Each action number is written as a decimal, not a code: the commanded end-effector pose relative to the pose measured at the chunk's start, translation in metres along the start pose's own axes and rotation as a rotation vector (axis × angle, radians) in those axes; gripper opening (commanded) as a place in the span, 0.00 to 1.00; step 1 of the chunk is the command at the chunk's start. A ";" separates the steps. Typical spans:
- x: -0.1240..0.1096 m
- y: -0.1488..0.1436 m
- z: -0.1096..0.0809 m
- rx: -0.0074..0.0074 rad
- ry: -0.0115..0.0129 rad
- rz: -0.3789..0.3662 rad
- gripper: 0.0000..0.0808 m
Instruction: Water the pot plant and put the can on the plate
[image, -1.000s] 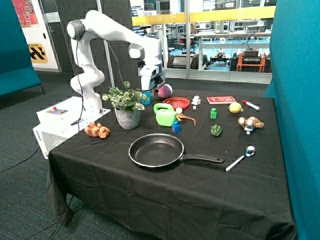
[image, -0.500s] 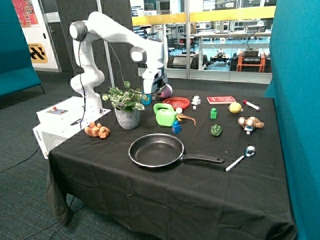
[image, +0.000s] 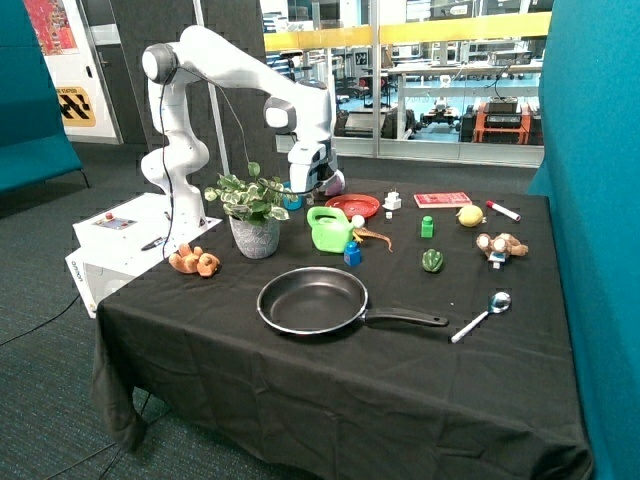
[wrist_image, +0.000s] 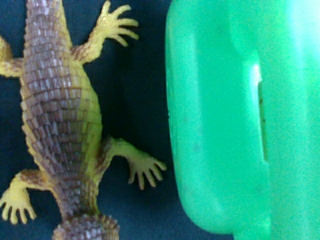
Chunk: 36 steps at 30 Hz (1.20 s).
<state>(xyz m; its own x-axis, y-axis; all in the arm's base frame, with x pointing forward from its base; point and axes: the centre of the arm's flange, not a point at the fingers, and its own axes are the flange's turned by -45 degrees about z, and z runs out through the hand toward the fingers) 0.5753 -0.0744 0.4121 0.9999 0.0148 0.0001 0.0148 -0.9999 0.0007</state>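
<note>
I have the gripper low over the can, above its handle side; whether it is open or closed I cannot tell. The can stands on the black cloth between the pot plant and the red plate, not on the plate. Through the wrist camera the can lies just beside a toy lizard.
</note>
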 end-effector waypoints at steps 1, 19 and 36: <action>0.007 0.001 0.007 0.0007 -0.0001 -0.003 0.54; 0.003 0.003 0.026 0.0007 -0.0001 0.000 0.47; 0.003 0.004 0.029 0.0007 -0.0001 -0.007 0.43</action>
<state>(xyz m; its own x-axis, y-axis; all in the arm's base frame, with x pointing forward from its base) 0.5788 -0.0778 0.3862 0.9998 0.0188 -0.0014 0.0188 -0.9998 0.0002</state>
